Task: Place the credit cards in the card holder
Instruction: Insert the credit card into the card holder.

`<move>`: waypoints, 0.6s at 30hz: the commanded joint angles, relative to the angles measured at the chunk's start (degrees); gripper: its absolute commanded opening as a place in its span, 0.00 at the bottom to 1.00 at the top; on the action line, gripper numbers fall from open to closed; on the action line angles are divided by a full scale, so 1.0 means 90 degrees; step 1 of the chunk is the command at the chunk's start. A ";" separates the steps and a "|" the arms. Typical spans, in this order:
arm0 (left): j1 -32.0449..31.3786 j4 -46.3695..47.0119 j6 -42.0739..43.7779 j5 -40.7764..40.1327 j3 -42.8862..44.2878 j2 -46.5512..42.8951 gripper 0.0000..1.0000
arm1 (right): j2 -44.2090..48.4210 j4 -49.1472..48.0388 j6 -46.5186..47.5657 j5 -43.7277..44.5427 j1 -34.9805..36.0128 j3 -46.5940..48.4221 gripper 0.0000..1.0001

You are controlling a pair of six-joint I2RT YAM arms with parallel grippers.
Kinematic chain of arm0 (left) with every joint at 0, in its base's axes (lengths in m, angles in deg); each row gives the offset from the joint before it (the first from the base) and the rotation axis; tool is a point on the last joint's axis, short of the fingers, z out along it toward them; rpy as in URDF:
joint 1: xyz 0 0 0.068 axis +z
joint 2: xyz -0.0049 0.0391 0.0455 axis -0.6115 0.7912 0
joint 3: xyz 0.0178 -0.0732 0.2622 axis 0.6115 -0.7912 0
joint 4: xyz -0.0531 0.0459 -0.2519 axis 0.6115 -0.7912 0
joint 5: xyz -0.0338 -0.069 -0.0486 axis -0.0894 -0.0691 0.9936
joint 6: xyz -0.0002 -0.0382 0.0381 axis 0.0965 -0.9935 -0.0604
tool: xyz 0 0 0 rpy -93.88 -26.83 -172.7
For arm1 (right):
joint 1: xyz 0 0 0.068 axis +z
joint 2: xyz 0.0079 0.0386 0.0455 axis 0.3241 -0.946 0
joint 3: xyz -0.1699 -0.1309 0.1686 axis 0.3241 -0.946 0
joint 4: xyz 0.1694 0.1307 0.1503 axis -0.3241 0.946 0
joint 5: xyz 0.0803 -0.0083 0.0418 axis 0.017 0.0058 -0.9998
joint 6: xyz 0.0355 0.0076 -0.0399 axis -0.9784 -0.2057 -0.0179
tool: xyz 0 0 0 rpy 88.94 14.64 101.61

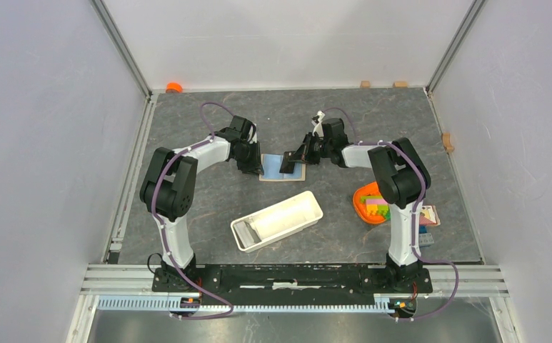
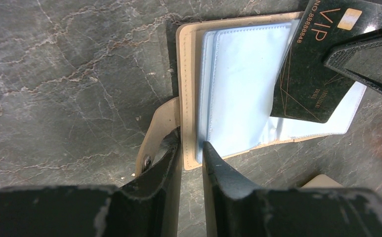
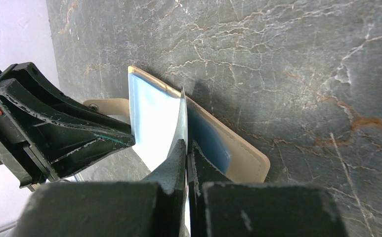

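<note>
The open beige card holder (image 2: 188,64) lies flat on the grey marbled tabletop (image 2: 70,89) between the two arms, its clear sleeves (image 2: 238,84) facing up. The left gripper (image 2: 190,150), jaws narrowly parted, pinches the holder's edge beside the snap strap (image 2: 159,123). The right gripper (image 3: 186,144) is clamped tight on a black VIP credit card (image 2: 310,69), tilted, its lower corner over the sleeves. A white tray (image 1: 276,221) sits nearer the arm bases.

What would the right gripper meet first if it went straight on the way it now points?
The black card in the right gripper leads; its front edge would likely meet the clear sleeves of the open card holder first, though depth is hard to judge.
</note>
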 commanded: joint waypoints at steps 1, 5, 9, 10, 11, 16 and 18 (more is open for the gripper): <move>0.0007 -0.0050 0.0191 0.0090 0.0179 0.0124 0.28 | -0.0099 0.0106 0.0132 0.0367 0.0165 0.0095 0.00; 0.0011 -0.0050 0.0181 0.0120 0.0184 0.0140 0.28 | -0.0141 0.0124 0.0100 0.0305 0.0258 0.0076 0.00; 0.0012 -0.0050 0.0184 0.0121 0.0183 0.0138 0.28 | -0.0088 0.0155 0.0139 0.0269 0.0280 -0.0128 0.00; 0.0015 -0.0050 0.0181 0.0117 0.0185 0.0138 0.28 | -0.0077 0.0164 0.0154 0.0252 0.0280 -0.0186 0.00; 0.0013 -0.0050 0.0181 0.0122 0.0185 0.0141 0.28 | -0.0076 0.0181 0.0171 0.0219 0.0277 -0.0226 0.00; 0.0014 -0.0050 0.0188 0.0112 0.0184 0.0139 0.28 | -0.0073 0.0298 0.0231 0.0076 0.0290 -0.0389 0.00; 0.0010 -0.0050 0.0181 0.0110 0.0184 0.0142 0.28 | -0.0057 0.0390 0.0317 0.0065 0.0291 -0.0392 0.00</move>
